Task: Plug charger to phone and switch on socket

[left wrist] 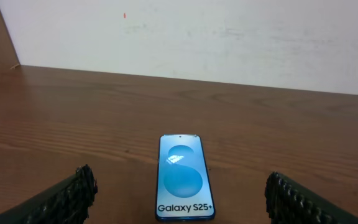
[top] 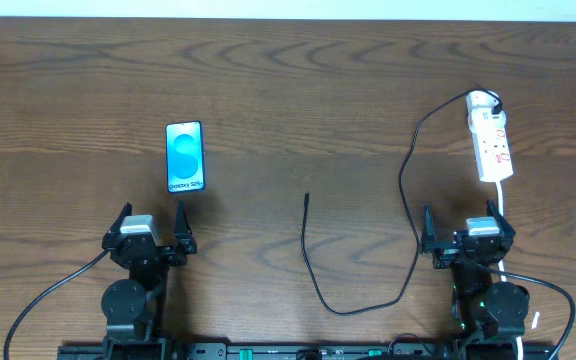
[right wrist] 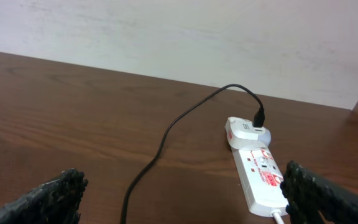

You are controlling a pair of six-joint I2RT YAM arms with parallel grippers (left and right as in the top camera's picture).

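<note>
You've not started: left tool [top: 152, 213] and right tool [top: 467, 216] both spread, empty, at the bench's [top: 288, 60] near edge. The phone [top: 185, 157] lies left of middle, the charger [top: 304, 240] tip loose mid-bench, the socket [top: 492, 140] near the right edge. Plugging and switching both remain, I judge.

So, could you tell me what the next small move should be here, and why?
Probably reach the open right gripper toward the charger's free tip. It lies loose on the table, well apart from the phone, while its other end is already plugged in at the socket.
</note>
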